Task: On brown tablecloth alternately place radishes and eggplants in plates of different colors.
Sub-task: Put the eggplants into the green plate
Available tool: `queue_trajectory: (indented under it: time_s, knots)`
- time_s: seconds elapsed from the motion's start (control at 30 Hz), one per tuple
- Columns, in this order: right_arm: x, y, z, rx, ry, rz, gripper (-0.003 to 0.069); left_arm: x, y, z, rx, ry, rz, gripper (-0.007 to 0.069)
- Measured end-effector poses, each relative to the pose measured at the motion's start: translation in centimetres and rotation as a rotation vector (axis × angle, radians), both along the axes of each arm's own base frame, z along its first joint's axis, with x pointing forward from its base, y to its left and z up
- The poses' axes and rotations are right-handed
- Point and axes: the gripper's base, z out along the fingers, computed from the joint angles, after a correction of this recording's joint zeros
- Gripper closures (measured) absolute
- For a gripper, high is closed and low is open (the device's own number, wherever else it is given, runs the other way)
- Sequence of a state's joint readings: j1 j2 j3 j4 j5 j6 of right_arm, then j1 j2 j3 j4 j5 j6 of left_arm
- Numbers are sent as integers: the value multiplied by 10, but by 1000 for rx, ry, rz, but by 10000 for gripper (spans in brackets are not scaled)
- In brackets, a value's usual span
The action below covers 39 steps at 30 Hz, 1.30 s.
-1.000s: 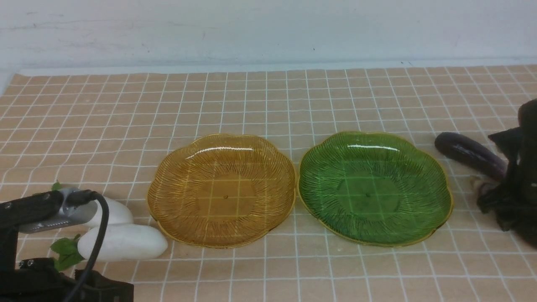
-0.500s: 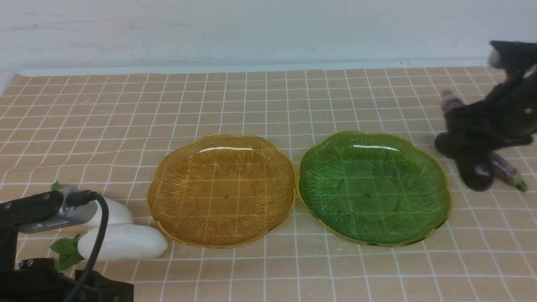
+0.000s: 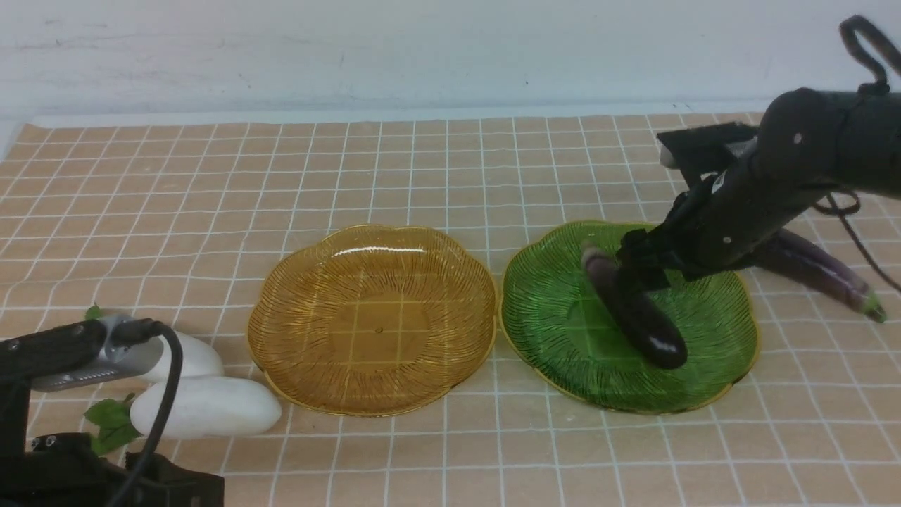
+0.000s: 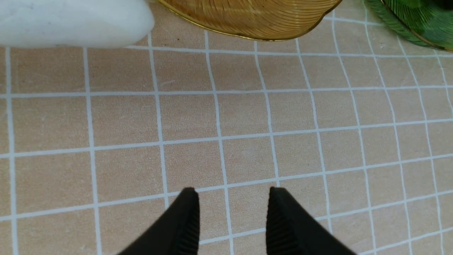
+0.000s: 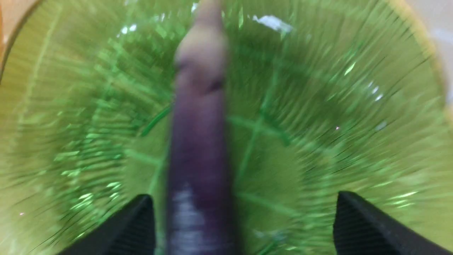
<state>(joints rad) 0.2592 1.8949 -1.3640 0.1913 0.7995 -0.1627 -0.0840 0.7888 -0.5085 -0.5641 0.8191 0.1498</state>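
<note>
While the right gripper (image 5: 244, 202) now spreads its fingers wide apart, the eggplant (image 3: 637, 313), just carried over from the cloth (image 3: 450, 465), is in the green plate (image 3: 711, 380), so the first placing seems nearly done.

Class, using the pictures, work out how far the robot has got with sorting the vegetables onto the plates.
Begun, far from finished. One eggplant is at the green plate, between the open fingers of the right pincer, apparently just released. Nothing looks gripped. Both radishes and the other eggplant remain on the cloth; the amber plate is empty.
</note>
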Motion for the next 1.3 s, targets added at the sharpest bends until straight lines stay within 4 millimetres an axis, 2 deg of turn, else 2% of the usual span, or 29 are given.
queue_trajectory:
  time_s: [0.1,0.13,0.17,0.2,0.23,0.3,0.33,0.37,0.43,0.53,0.6,0.63,0.73,0.8,0.87,0.93,1.0,1.03,1.07,1.13,1.3]
  knots:
    - [7,-9,9,-16,-19,-14,29,0,0,0,0,0,0,372]
    - [15,-24,17,-23,-20,-54,75,0,0,0,0,0,0,372]
    - [21,-38,22,-28,-22,-94,158,0,0,0,0,0,0,372]
    - [22,-43,22,-33,-19,-106,172,0,0,0,0,0,0,372]
    - [27,-54,25,-39,-27,-131,236,0,0,0,0,0,0,372]
    - [35,-77,28,-49,-33,-184,405,0,0,0,0,0,0,372]
    - [41,-94,28,-55,-36,-222,517,0,0,0,0,0,0,372]
    - [45,-107,26,-60,-36,-250,580,0,0,0,0,0,0,372]
    - [51,-130,18,-74,-26,-296,644,0,0,0,0,0,0,372]
    - [55,-141,9,-118,-17,-272,647,0,0,0,0,0,0,372]
    - [57,-142,1,-145,-7,-236,622,0,0,0,0,0,0,372]
    - [58,-143,-7,-170,8,-189,564,0,0,0,0,0,0,372]
    - [61,-144,-17,-201,17,-140,454,0,0,0,0,0,0,372]
    - [64,-145,-26,-231,16,-109,321,0,0,0,0,0,0,372]
    - [66,-146,-31,-241,15,-101,278,0,0,0,0,0,0,372]
    - [69,-148,-36,-261,0,-88,154,0,0,0,0,-1,1,372]
    - [71,-148,-39,-265,-6,-86,108,1,0,0,0,-6,4,372]
    - [73,-148,-47,-272,2,-79,78,1,0,1,0,-11,7,372]
    - [73,-148,-49,-273,5,-79,76,1,0,1,0,-11,7,372]
    - [74,-148,-64,-272,45,-75,84,1,0,1,0,-13,8,372]
    - [74,-147,-65,-262,64,-93,301,1,0,1,0,-14,8,372]
